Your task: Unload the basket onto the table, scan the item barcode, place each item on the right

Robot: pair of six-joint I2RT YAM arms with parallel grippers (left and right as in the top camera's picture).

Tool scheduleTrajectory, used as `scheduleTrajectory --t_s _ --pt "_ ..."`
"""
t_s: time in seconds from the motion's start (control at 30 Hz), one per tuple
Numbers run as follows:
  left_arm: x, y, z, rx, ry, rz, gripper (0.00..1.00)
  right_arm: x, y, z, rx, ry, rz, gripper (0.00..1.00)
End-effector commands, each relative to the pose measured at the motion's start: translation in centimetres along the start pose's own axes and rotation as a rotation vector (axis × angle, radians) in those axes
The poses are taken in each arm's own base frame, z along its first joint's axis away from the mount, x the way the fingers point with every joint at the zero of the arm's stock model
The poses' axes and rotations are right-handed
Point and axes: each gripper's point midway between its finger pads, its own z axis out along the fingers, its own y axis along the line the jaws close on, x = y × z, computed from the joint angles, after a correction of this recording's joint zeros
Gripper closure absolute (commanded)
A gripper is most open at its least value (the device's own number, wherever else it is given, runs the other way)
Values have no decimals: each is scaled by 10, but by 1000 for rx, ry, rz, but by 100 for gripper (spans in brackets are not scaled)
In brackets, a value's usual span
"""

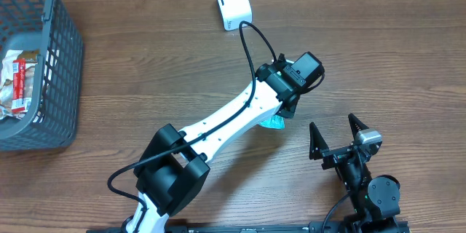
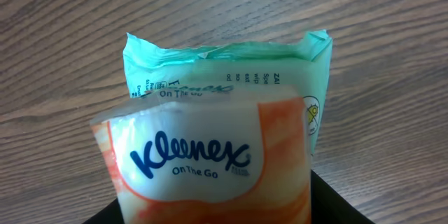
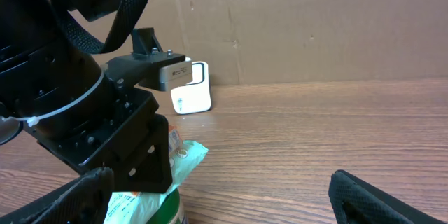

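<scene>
Table: brown wood-grain table (image 1: 145, 58).
Basket: grey slatted plastic basket (image 1: 65, 65), left edge, holding crinkled snack packets (image 1: 18, 80).
Left gripper (image 3: 150, 164): closed on pack.
Right gripper (image 1: 333, 127): spread wide, empty.
Scanner: white box scanner (image 1: 233, 4), far side.
Pack: teal-and-orange Kleenex tissue pack (image 2: 210, 161), held above table in left gripper.

Robot lab w/ mock checkout, wood table (image 1: 145, 58), basket (image 1: 62, 65), scanner (image 1: 233, 5), cardboard wall (image 3: 315, 28)

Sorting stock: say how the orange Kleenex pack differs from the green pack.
The orange Kleenex pack is in front, logo showing; the green pack behind it, partly hidden, shows small print. The orange Kleenex pack is orange-and-white, the green pack plain teal. Both are soft plastic-wrapped.
</scene>
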Motion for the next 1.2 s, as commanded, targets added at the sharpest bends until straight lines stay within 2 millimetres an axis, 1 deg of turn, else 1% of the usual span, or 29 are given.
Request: scheduleTrajectory --t_s 0.0,0.27,0.33,0.43,0.6,0.67,0.73,0.9,1.03,1.17 --pt "-8 10 -11 8 -23 -42 55 1 -1 0 2 -5 0 0" --pt "-22 20 -46 44 -98 -77 53 1 -1 0 2 -5 0 0" --pt "-26 28 -54 46 -111 -95 53 1 -1 0 2 -5 0 0" --pt "-27 44 -59 32 -104 -120 52 1 -1 0 2 -5 0 0" --pt "-15 77 -52 -31 -25 -159 51 1 -1 0 2 -5 0 0" --pt "-9 87 -47 -55 1 -190 51 1 -1 0 2 -5 0 0" --pt "-3 92 -41 -69 22 -214 51 1 -1 0 2 -5 0 0" --pt "18 98 -18 -99 75 -234 48 1 -1 0 2 -5 0 0" --pt "29 98 -1 -99 91 -236 45 1 -1 0 2 -5 0 0" --pt "39 99 9 -106 108 -254 41 1 -1 0 2 -5 0 0"
